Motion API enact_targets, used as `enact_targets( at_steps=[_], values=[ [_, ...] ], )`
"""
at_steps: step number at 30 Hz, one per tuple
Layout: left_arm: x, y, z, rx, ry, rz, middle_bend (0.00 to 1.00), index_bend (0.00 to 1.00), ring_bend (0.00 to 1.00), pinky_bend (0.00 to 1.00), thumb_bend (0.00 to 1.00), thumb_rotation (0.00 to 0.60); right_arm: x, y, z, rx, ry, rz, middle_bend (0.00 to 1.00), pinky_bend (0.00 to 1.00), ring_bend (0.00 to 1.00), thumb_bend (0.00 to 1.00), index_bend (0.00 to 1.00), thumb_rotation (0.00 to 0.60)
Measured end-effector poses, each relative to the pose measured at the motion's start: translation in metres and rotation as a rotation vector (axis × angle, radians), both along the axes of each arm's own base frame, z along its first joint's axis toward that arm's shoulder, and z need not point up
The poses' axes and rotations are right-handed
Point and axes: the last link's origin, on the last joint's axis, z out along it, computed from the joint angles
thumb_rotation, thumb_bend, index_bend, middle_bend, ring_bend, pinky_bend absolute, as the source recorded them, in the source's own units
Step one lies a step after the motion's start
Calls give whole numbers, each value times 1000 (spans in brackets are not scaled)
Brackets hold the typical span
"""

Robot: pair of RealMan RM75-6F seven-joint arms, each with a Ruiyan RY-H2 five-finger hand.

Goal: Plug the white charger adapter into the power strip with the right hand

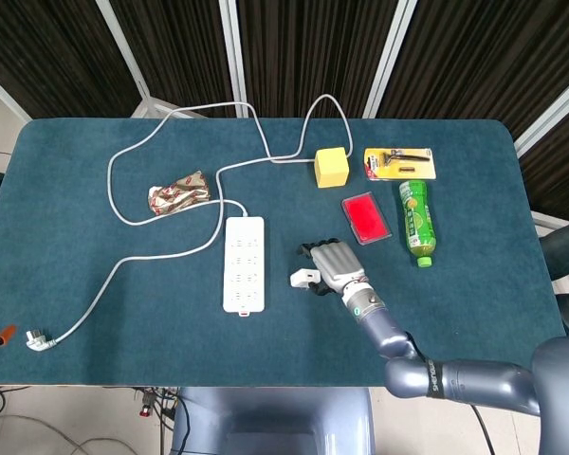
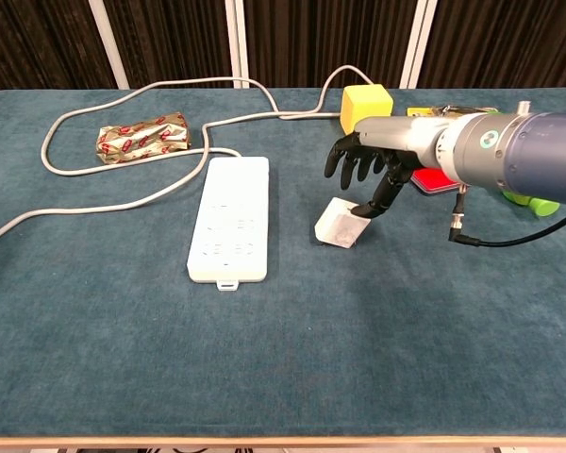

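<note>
Hand (image 2: 373, 162): fingers apart, over adapter, thumb just above it.
Adapter (image 2: 339, 225): at strip's (image 2: 230, 228) 3 o'clock.

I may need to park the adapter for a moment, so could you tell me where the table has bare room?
The widest bare cloth is the near strip of the table, in front of the power strip and the white charger adapter. The far right is crowded: yellow cube, red case, green bottle, razor pack.
</note>
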Motion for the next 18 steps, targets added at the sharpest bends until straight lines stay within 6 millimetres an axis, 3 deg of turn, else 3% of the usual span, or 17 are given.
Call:
enact_targets(
  at_steps=[18],
  values=[
    [-1, 1, 0, 0, 1, 6, 0, 189, 0, 0, 84, 600, -1, 9, -17, 17, 14, -51, 347, 206, 324, 404, 278, 600]
  ],
)
